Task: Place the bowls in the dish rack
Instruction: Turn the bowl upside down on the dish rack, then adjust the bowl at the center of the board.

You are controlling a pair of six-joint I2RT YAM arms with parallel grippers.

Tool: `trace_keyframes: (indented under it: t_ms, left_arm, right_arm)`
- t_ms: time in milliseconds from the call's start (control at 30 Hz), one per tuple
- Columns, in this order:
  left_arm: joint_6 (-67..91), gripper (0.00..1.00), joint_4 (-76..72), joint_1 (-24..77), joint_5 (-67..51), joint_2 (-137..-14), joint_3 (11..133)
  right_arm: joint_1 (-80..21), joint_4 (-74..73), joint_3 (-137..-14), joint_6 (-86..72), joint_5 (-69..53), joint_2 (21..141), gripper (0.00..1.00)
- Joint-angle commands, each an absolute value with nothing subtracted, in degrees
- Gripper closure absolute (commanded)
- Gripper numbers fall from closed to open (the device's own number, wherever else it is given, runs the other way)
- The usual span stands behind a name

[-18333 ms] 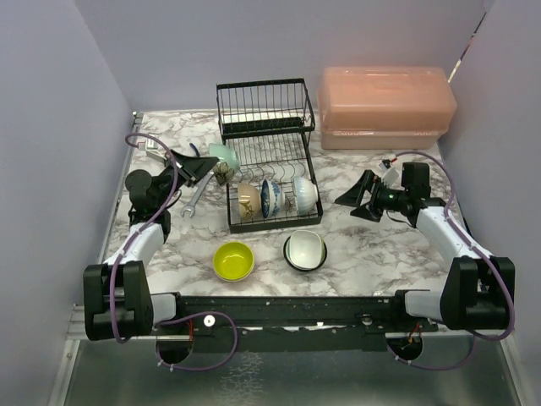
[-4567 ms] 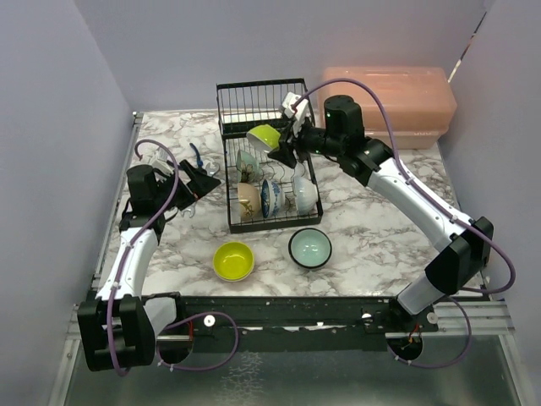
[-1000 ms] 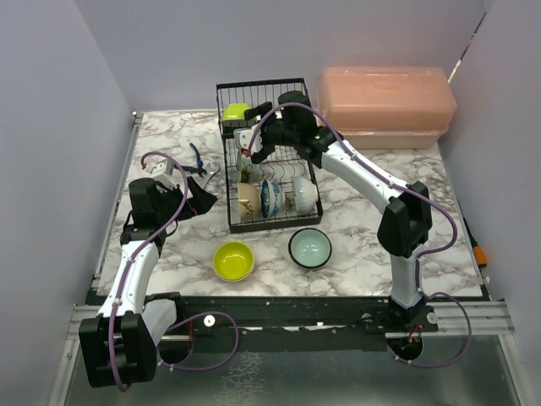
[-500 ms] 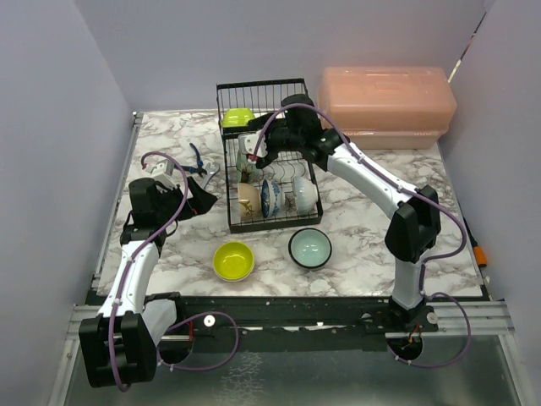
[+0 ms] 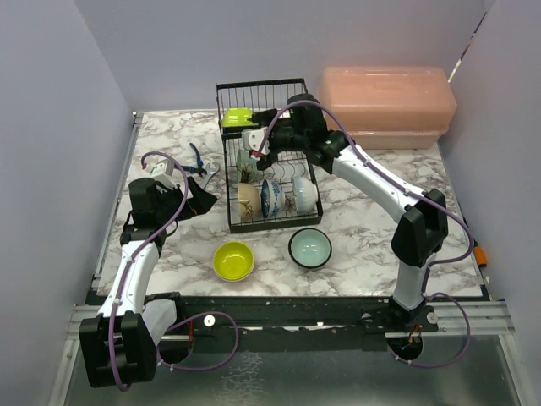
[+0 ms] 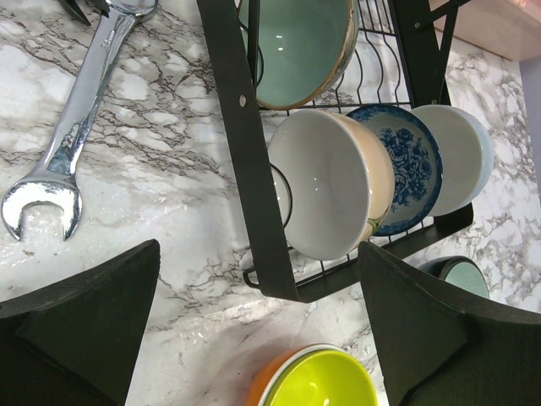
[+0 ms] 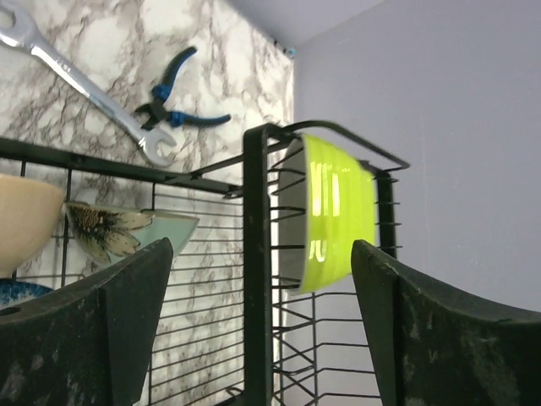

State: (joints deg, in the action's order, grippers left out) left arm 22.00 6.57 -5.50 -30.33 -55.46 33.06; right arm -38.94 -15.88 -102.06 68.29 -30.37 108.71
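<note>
Along the far edge of the table (image 5: 363,233), the biggest container is the pink lidded box (image 5: 387,106) in the far right corner. Its lid is down, and I can't make out anything through its cloudy walls.

Just left of it stands the dish rack (image 6: 249,152). Its upper basket holds one yellow-green bowl (image 7: 338,211), tipped on edge against the far left corner. On the lower tier, a floral teal bowl (image 6: 300,42) stands on edge toward the back. Three more stand in the slots along the rack's near edge: a beige bowl (image 6: 325,182) on the left, a blue-patterned bowl (image 6: 406,169) in the middle and a white bowl (image 6: 461,156) on the right.

My right gripper (image 7: 260,254) hangs beside that upper basket corner, jaws spread wide with nothing between them. My left gripper (image 6: 258,254) hovers off the rack's left side, also fully spread and holding nothing.

Toward the table's near edge, a second yellow-green bowl (image 5: 233,260) sits upright, nested in an orange bowl (image 6: 269,391). A dark-sided pale teal bowl (image 5: 309,249) sits upright just to its right.

A wrench (image 6: 76,144) and pliers (image 7: 173,101) lie left of the rack.
</note>
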Motion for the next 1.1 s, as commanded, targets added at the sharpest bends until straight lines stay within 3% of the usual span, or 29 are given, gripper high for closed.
trace_keyframes:
  t_ms: [0,300,567,1067]
  left_arm:
    - [21.24,0.01,7.30,-5.33,-30.05,-55.28,33.04]
    - [21.01,0.01,7.73,-5.33,-29.48,-55.09,33.02]
    - [23.06,0.03,9.09,-2.22,-27.76,-54.54,32.98]
    - [35.99,0.16,20.87,16.96,-17.64,-49.14,35.07]
  right_arm:
    - [-39.24,-7.18,-100.86,62.01,-34.46,104.59,0.10]
    - [-39.20,-2.71,-101.00,52.23,-35.20,104.87,0.06]
    - [-39.16,10.71,-81.77,37.71,-34.96,92.33,0.00]
    - [-37.62,20.45,-55.29,7.99,-27.71,71.87,0.00]
